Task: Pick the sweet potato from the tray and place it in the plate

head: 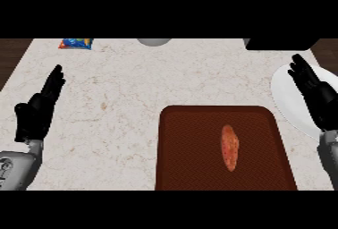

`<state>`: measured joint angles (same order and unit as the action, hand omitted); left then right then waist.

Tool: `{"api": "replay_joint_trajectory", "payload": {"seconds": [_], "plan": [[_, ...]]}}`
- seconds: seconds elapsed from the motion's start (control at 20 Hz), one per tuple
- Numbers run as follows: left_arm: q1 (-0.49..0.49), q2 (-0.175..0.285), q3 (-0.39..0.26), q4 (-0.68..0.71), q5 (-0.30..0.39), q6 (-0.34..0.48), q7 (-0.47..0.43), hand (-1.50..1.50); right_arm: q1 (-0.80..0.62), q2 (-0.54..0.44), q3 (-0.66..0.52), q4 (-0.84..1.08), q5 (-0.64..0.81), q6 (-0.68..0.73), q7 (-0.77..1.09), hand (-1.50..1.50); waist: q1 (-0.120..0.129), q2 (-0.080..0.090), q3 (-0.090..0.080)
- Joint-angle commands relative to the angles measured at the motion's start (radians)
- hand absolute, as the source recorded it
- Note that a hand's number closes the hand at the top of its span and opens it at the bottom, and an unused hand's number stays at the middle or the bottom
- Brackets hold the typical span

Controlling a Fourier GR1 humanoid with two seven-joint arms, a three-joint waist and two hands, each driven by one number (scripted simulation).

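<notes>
An orange sweet potato (229,147) lies lengthwise on the dark brown tray (188,152) at the counter's front, right of centre. A white plate (285,96) sits at the right edge, beside the tray's far right corner. My right hand (317,91) hovers over the plate, fingers straight and pointing away, holding nothing and apart from the sweet potato. My left hand (40,109) rests open near the left edge, fingers up, far from the tray.
A blue and orange snack bag (74,43) lies at the far left corner. A grey round object (154,41) shows at the back edge, and a black object (280,43) at the back right. Pale marble counter (112,103) spreads between my left hand and the tray.
</notes>
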<state>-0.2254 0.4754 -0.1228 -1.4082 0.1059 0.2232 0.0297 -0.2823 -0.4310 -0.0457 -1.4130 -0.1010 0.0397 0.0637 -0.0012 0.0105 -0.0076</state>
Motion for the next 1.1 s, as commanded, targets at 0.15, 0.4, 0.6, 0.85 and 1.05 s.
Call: {"api": "replay_joint_trajectory", "payload": {"seconds": [0.15,0.4,0.6,0.85,1.05], "plan": [[0.072,-0.103,-0.016,0.044,0.017,0.049,0.056,0.0,-0.01,0.122,0.061,-0.02,-0.242,0.257,-0.034,1.5,0.016,-0.009,0.009],[0.103,-0.146,-0.037,0.071,0.043,0.049,0.107,0.0,-0.093,-0.211,0.169,-0.191,0.276,0.196,-0.16,1.5,-0.007,-0.03,-0.005],[0.132,-0.174,-0.045,0.025,0.056,0.06,0.126,0.0,0.188,0.102,0.141,-0.04,0.155,-0.009,-0.39,1.5,-0.003,-0.005,0.015],[0.146,-0.201,-0.061,0.056,0.037,0.071,0.102,0.0,0.257,0.152,0.138,0.096,-0.079,0.293,-0.65,-1.5,0.005,-0.003,0.012],[0.175,-0.171,-0.066,-0.023,0.018,0.068,0.133,0.0,0.186,0.033,0.223,0.194,0.181,0.31,-0.779,-1.5,0.022,-0.008,0.01]]}}
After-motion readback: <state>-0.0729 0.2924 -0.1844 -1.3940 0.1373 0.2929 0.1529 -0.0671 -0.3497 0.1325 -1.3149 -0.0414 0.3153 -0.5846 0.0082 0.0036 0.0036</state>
